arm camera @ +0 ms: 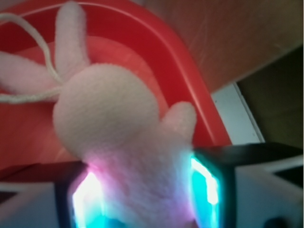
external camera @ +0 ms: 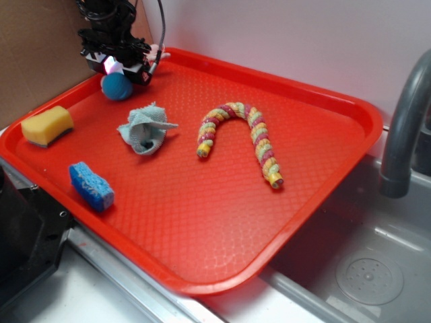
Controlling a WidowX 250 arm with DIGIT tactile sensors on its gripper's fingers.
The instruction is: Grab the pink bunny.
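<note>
Squeezing the soft, light pink bunny (arm camera: 118, 142) around its plush body, your claw (arm camera: 145, 199) is clamped on it at the red tray's (external camera: 283, 94) far left corner, so expect give.

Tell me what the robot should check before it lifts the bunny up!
1. Bunny between the claw fingers: ok, the pink bunny's body sits between the glowing pads.
2. Claw closed on it: ok, both pads press against the plush.
3. Blue ball hanging free: cannot tell, it may touch the red tray.
4. White string not snagged: cannot tell, it runs out of view.
5. Other toys out of the way: ok, the rag, rope toy and sponges lie apart.
</note>
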